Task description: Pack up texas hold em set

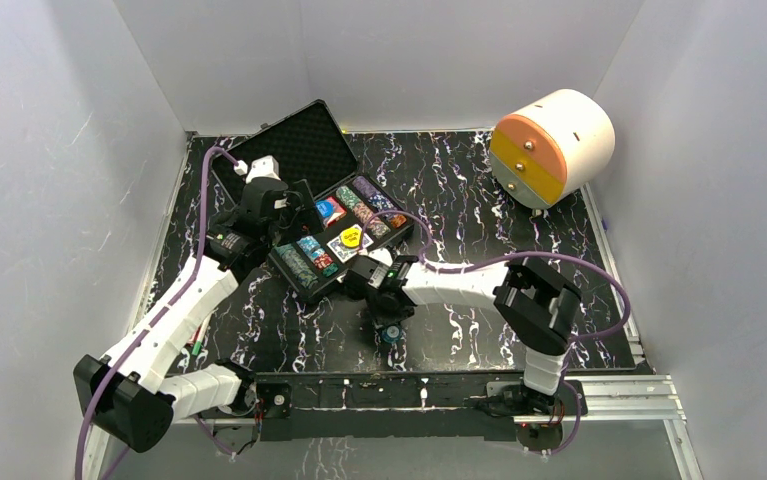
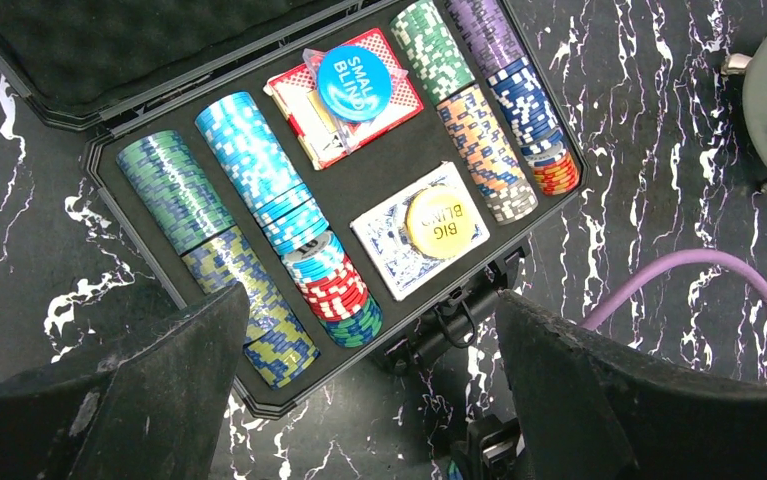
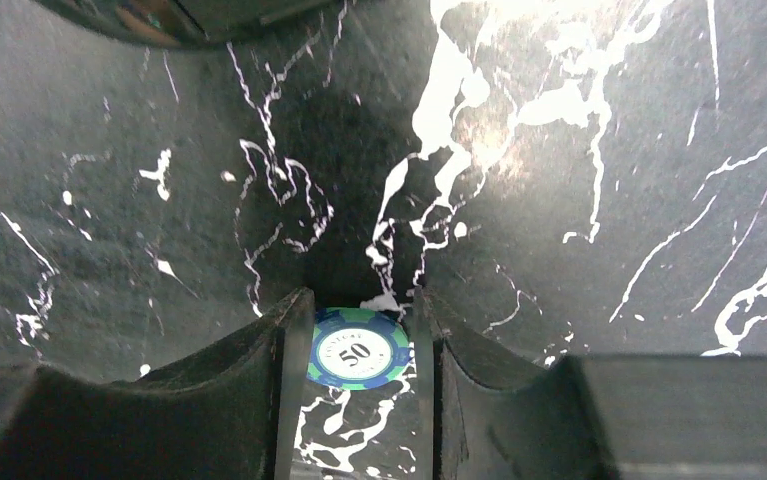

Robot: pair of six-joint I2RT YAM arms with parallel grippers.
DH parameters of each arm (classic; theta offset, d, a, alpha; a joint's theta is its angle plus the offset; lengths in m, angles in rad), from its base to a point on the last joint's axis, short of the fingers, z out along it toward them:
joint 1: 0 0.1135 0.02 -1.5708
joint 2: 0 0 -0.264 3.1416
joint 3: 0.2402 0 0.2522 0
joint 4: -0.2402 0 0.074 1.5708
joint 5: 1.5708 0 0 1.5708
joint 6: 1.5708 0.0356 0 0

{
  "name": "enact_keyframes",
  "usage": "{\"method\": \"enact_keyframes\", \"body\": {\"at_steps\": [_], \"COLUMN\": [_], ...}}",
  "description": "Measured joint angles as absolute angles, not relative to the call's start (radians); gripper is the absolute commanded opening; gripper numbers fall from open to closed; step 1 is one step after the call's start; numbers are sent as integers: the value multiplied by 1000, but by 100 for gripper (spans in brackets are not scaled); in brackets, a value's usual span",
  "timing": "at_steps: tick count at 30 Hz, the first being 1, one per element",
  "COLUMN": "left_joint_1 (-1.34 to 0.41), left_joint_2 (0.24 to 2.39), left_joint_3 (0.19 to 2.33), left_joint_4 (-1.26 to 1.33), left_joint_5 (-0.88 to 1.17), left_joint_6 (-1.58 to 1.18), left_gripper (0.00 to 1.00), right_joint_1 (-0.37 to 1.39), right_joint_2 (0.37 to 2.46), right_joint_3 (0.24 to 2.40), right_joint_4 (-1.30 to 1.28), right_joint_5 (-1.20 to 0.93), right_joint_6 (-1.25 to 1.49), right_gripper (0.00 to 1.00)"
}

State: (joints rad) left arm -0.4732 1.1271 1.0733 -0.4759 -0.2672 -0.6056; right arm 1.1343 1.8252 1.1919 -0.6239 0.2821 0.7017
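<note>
The black case (image 1: 295, 268) lies open at the back left, its foam lid (image 1: 304, 148) tilted back. In the left wrist view its tray (image 2: 109, 190) holds rows of multicoloured chips (image 2: 249, 150), a red deck (image 2: 294, 100) under a blue button (image 2: 354, 82), and a blue deck (image 2: 384, 258) under a yellow button (image 2: 441, 222). My left gripper (image 2: 371, 305) is open and empty above the case's near edge and handle (image 2: 459, 320). My right gripper (image 3: 364, 300) is down on the table, its fingers part open on either side of a flat green and blue "50" chip (image 3: 358, 349).
A big white cylinder with orange-yellow drawers (image 1: 551, 145) lies at the back right. A purple cable (image 2: 699, 265) runs over the black marbled table by the case's right side. White walls enclose the table on three sides.
</note>
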Motion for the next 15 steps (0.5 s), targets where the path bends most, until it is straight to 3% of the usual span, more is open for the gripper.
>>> {"method": "enact_keyframes", "body": {"at_steps": [4, 15], "left_joint_1": [-473, -473], "left_joint_2": [1127, 1144], "left_joint_3": [1072, 1072], "left_joint_4": [-474, -471], "left_joint_5": [-260, -238], "left_joint_6": [-606, -606], "left_gripper": [88, 89], "right_joint_1": [1134, 1134], "right_joint_2": [1803, 1806], "right_joint_3": [1163, 1176], "right_joint_4": [-625, -650], "right_joint_5": [250, 236], "right_joint_6": [678, 697], "right_gripper": [48, 65]}}
